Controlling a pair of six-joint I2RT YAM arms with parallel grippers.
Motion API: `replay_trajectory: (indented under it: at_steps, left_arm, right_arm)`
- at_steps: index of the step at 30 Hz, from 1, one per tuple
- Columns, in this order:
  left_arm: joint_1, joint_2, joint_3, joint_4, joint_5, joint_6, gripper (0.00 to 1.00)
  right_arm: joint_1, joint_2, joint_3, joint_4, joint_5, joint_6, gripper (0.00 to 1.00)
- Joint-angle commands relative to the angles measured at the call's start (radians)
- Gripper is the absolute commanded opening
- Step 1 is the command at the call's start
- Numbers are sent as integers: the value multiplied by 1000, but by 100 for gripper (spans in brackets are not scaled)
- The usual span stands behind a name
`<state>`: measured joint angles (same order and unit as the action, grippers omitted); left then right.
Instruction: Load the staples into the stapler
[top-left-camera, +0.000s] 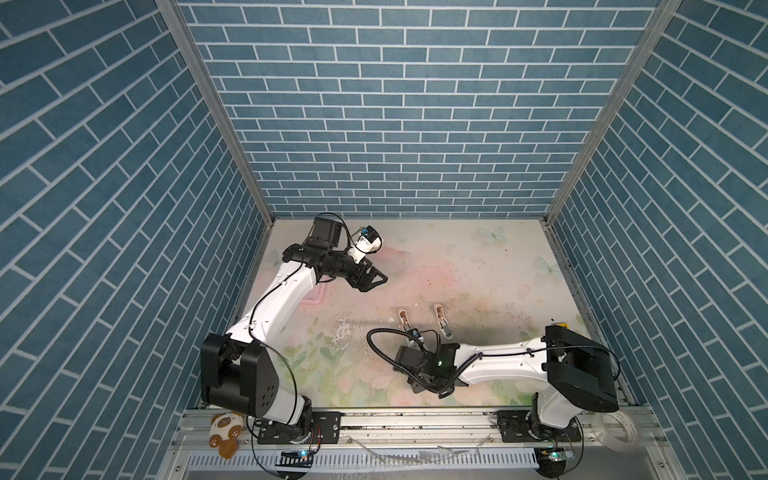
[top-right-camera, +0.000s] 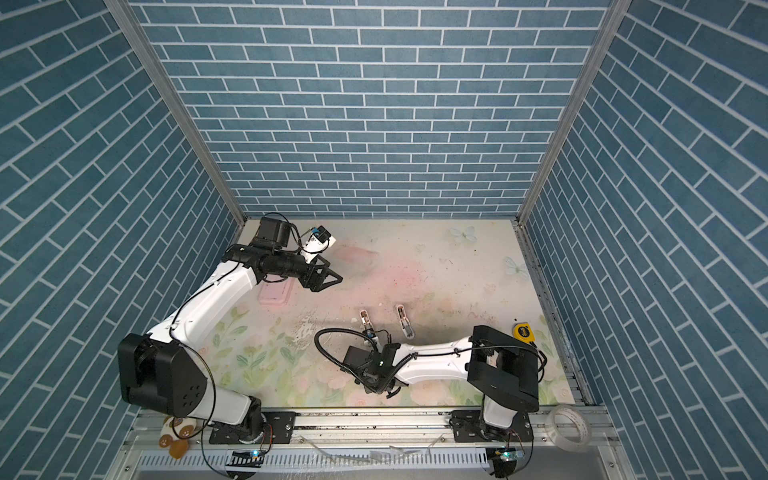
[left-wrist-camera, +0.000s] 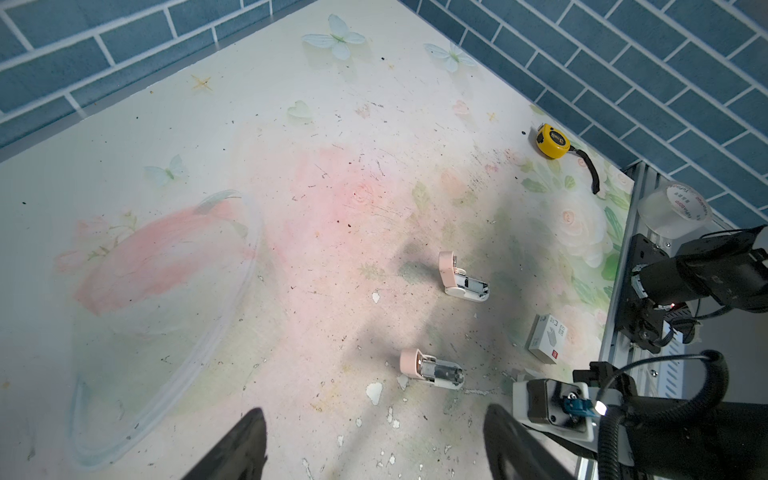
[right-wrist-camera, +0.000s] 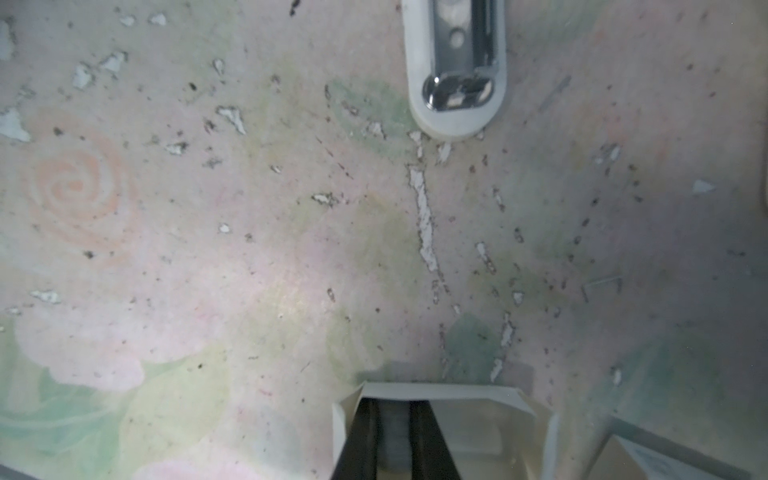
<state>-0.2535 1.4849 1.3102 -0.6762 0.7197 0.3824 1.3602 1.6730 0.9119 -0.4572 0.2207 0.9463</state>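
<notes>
Two small pink-and-white staplers lie hinged open on the floral table, one (top-left-camera: 404, 318) left of the other (top-left-camera: 441, 320); the left wrist view shows both (left-wrist-camera: 432, 370) (left-wrist-camera: 461, 282). My right gripper (right-wrist-camera: 395, 405) reaches down into a small white cardboard tray (right-wrist-camera: 440, 390), a little in front of the nearer stapler (right-wrist-camera: 457, 62). Its jaws are shut on a grey strip of staples (right-wrist-camera: 395, 428). The white sleeve with a red mark (left-wrist-camera: 546, 336) lies beside it. My left gripper (left-wrist-camera: 374, 411) (top-left-camera: 374, 279) hangs open and empty above the table at the back left.
A yellow tape measure (top-right-camera: 523, 331) lies at the table's right edge. A roll of clear tape (top-right-camera: 569, 428) rests on the front rail. Under the left arm is a pink case (top-right-camera: 274, 293), with a clear plastic dish (left-wrist-camera: 166, 324) close by. A plush toy (top-left-camera: 224, 430) sits front left.
</notes>
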Motion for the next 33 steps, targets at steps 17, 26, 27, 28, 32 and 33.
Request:
replay_trajectory:
  at_steps: [17, 26, 27, 28, 32, 33]
  left_arm:
    - [5, -13, -2, -4, 2, 4, 83]
    - [5, -14, -11, 5, 10, -9, 83]
    - [5, -15, -13, 4, 12, -11, 83]
    - [5, -15, -12, 5, 12, -10, 83]
    - [5, -19, -12, 6, 6, -8, 83]
    - [5, -22, -12, 5, 6, -8, 84]
  right_arm:
    - [-2, -24, -16, -40, 50, 33, 3]
    - [-1, -74, -34, -21, 78, 28, 2]
    - [-1, -81, -38, -17, 83, 28, 2]
    - [-1, -85, -42, -16, 86, 29, 2]
    - [-1, -97, -43, -17, 89, 28, 2]
    - [-1, -99, -42, -17, 89, 29, 2]
